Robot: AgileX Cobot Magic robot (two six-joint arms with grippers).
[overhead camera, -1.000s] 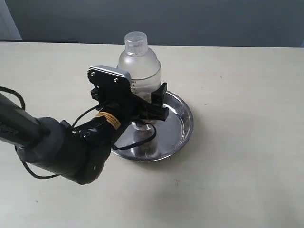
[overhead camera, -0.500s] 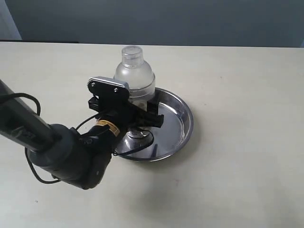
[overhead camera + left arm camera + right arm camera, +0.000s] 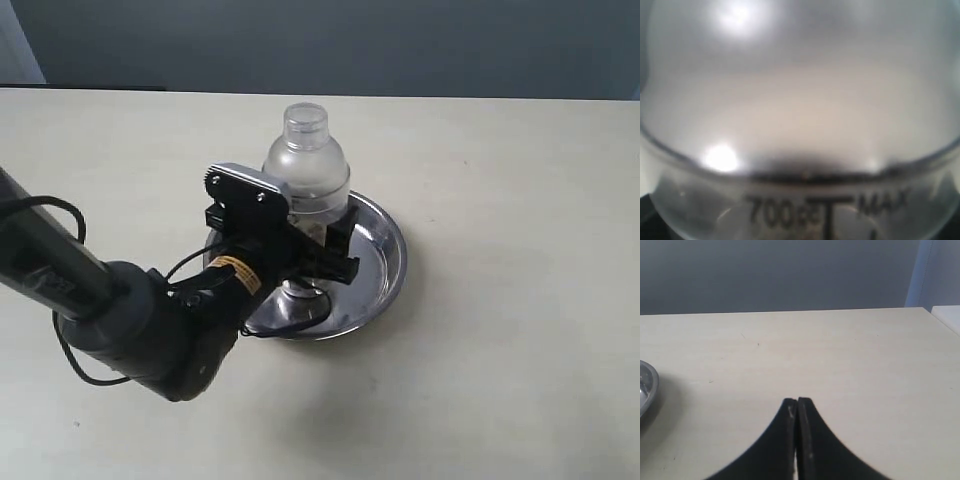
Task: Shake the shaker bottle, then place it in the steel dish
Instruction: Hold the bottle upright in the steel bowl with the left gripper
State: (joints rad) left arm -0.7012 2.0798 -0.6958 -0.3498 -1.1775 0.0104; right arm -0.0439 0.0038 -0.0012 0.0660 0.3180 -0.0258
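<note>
Left claw (image 3: 308, 243) clamped on shaker bottle (image 3: 308, 170), long axis upright, base directly over steel dish (image 3: 388, 250) floor; contact unclear. Right claw (image 3: 797, 415), jaws together, well apart from both.

a pale cream table (image 3: 520, 330) fills the scene from the near edge to the far side, where its straight back edge meets a dark grey-blue wall (image 3: 420, 45). the top is matte and smooth, with a few small dark specks (image 3: 465, 160) scattered on it. only the steel dish (image 3: 398, 262) lies directly on it, round, shallow and shiny, flat on the surface around the middle of the table, with a soft shadow on its right. in the right wrist view a sliver of the dish's rim (image 3: 647, 386) shows on the same pale top (image 3: 840, 355).
</note>
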